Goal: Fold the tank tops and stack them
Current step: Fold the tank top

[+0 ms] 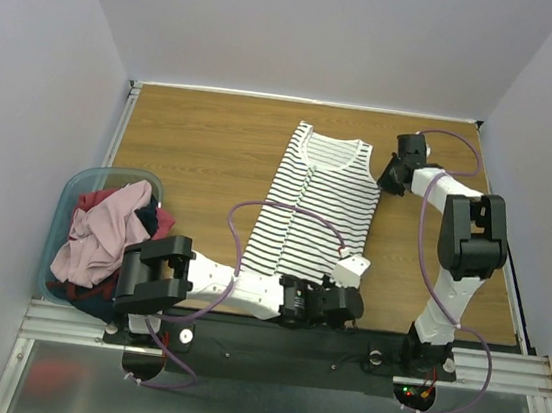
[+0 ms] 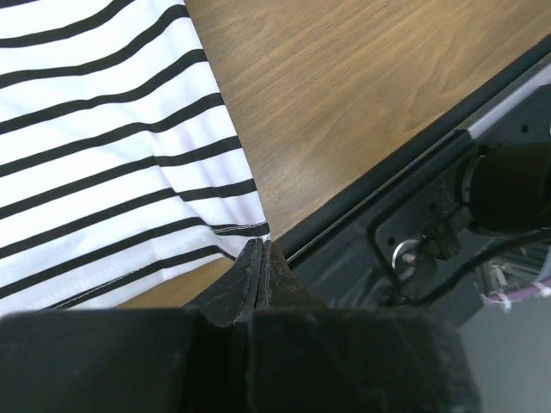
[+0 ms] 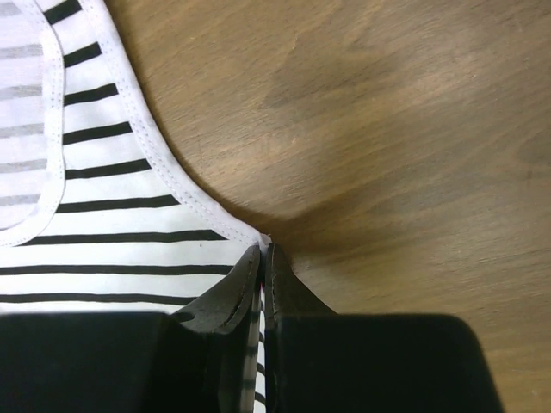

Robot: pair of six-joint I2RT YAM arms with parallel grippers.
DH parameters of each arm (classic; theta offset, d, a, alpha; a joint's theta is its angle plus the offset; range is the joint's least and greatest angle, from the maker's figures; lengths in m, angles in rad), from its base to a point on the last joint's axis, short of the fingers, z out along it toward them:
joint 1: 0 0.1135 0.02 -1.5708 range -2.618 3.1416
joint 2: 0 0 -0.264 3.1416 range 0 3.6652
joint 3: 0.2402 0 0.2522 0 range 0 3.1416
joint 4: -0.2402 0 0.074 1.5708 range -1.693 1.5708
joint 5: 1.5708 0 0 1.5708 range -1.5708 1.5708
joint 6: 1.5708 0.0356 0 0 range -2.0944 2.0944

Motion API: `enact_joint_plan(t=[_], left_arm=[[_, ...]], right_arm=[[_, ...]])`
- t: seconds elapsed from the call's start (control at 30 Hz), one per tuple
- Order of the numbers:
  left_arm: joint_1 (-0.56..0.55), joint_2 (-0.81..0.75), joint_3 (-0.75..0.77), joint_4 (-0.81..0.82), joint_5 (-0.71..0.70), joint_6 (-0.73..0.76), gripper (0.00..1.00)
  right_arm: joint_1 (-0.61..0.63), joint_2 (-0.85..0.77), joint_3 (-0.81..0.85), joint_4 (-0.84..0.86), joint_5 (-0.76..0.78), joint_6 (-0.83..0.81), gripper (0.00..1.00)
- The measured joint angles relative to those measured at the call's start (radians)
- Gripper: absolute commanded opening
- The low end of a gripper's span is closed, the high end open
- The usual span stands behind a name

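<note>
A wooden worktop (image 1: 203, 147) boxed in by plain white walls carries the striped tank top (image 1: 321, 212), spread flat in the middle of the frame with its neck toward the top. The left claw (image 2: 263, 249) is pinched shut at the lower right hem corner, apparently with the tip of the cloth nipped between its fingers. The right claw (image 3: 263, 254) is closed on the same side edge just under the armhole, and stripes show between its fingers. Holding both ends of one long edge suits carrying that side over leftward for a lengthwise fold, I judge. At the frame's left edge a blue tub (image 1: 109, 172) holds the pink top (image 1: 96, 240), dark red top (image 1: 106, 198) and navy top (image 1: 148, 219), crumpled and unfolded.
</note>
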Motion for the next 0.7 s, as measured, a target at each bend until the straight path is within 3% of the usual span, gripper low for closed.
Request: enact_joint_plan(t=[0.3,0.7], left_arm=[[0.014,-0.053,-0.058,0.05,0.01,-0.027,0.0],[0.09,-0.195,-0.251,0.054,-0.003,-0.168,0.0]], right_arm=[[0.003,-0.035,0.0,-0.002,-0.012,0.006,0.0],[0.063,-0.035,0.087,-0.016,-0.042,0.045,0.0]])
